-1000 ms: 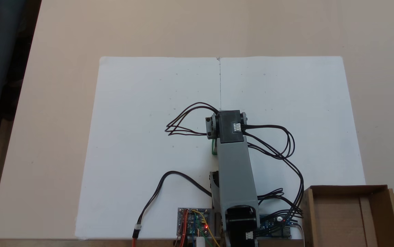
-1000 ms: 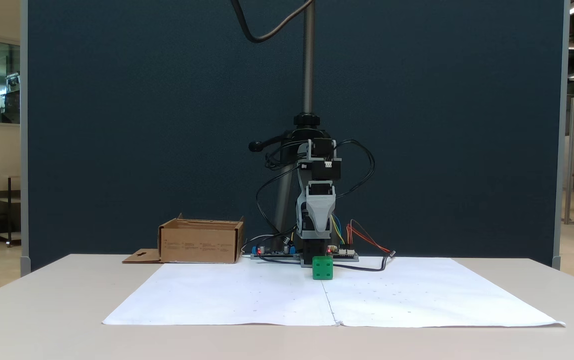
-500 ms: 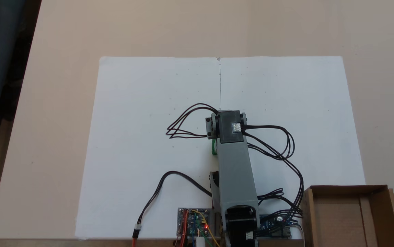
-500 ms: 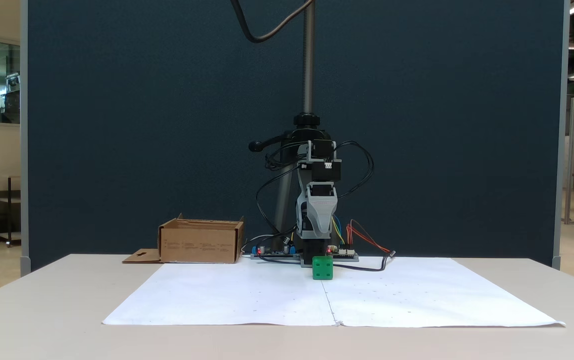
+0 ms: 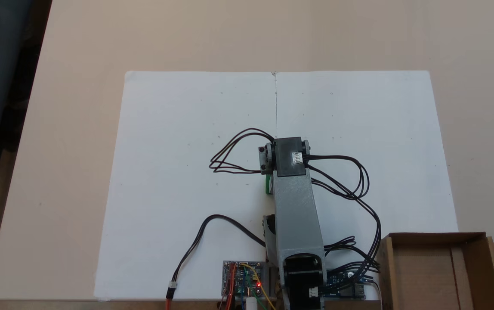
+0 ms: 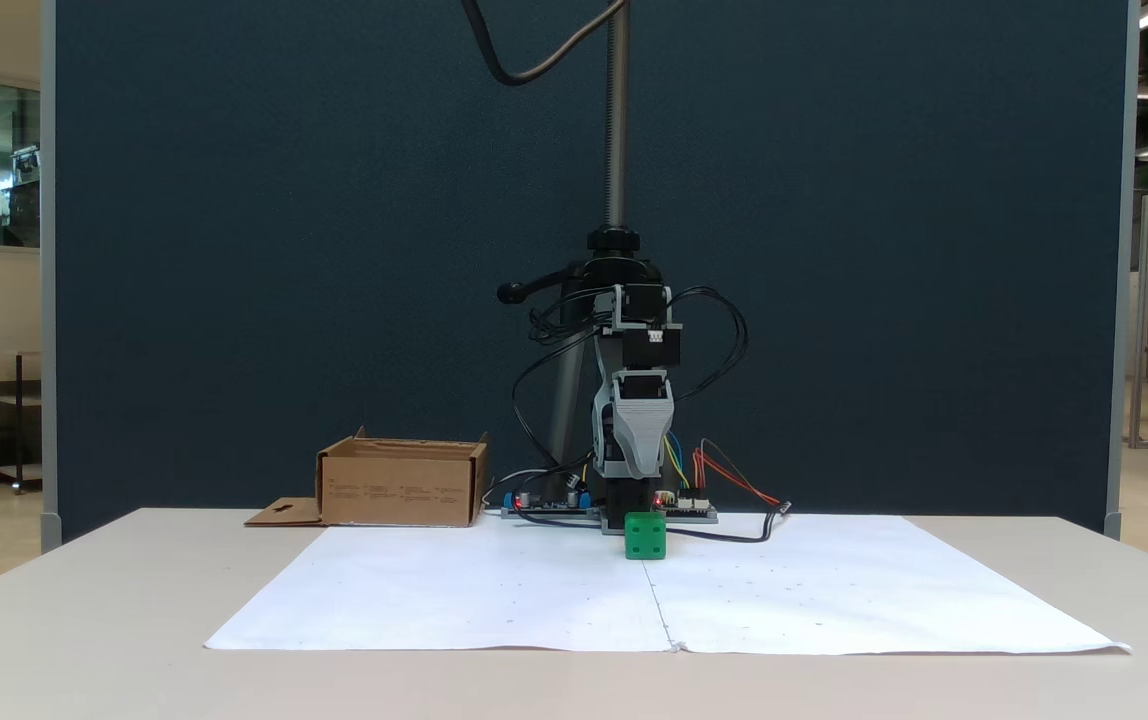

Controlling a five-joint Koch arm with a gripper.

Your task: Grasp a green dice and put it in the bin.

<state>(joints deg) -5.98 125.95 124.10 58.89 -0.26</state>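
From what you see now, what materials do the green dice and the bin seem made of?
The green dice: probably plastic, bright uniform green with dark pips. The bin: brown cardboard, matte, with folded flaps and a cut-out slot.

Koch arm (image 5: 294,211): grey printed links, black servo motors (image 5: 289,157), white connector plugs, looping black cables (image 5: 230,150), circuit boards (image 5: 242,277) beside base
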